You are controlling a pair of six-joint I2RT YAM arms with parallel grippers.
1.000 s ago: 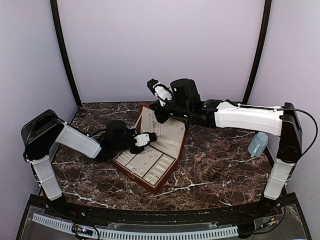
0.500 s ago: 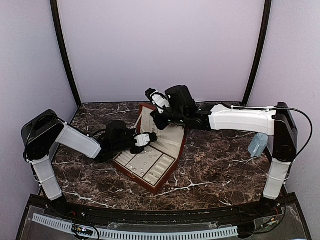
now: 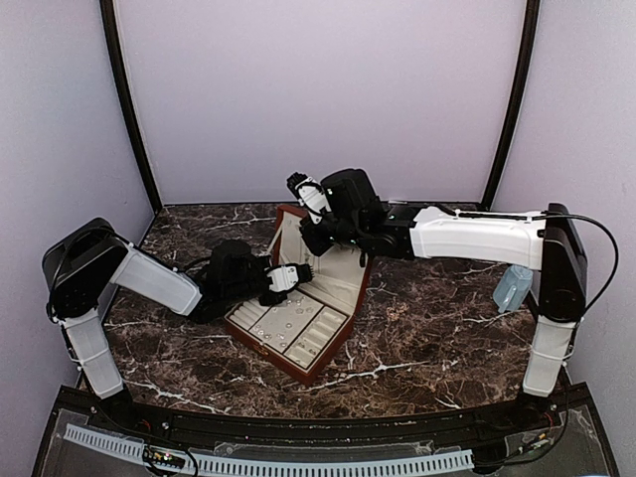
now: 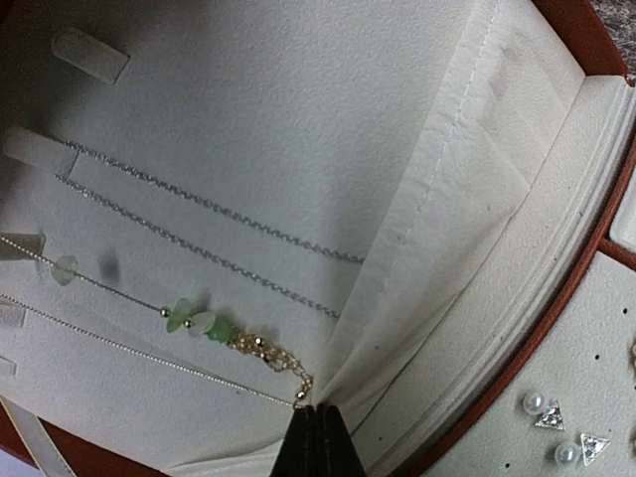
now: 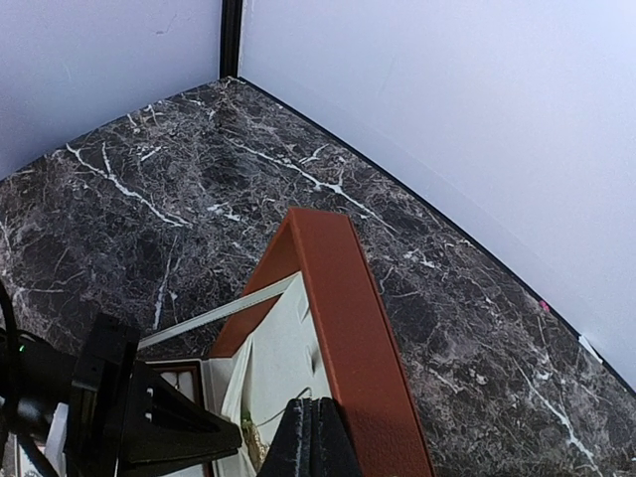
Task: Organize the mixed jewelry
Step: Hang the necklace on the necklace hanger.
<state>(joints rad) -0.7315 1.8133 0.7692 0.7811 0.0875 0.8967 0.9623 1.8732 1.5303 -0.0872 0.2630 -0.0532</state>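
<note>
Top looks down; close wrist cameras apparently share the lid.

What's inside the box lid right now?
Against the cream lining: two thin silver chains and a finer necklace with green beads and a gold clasp. The silver chains run under the fabric pocket, so their ends are hidden.

Pale lavender walls enclose back and sides. Black posts stand at the rear corners. The table is dark marble with white veins. Lighting is even.
</note>
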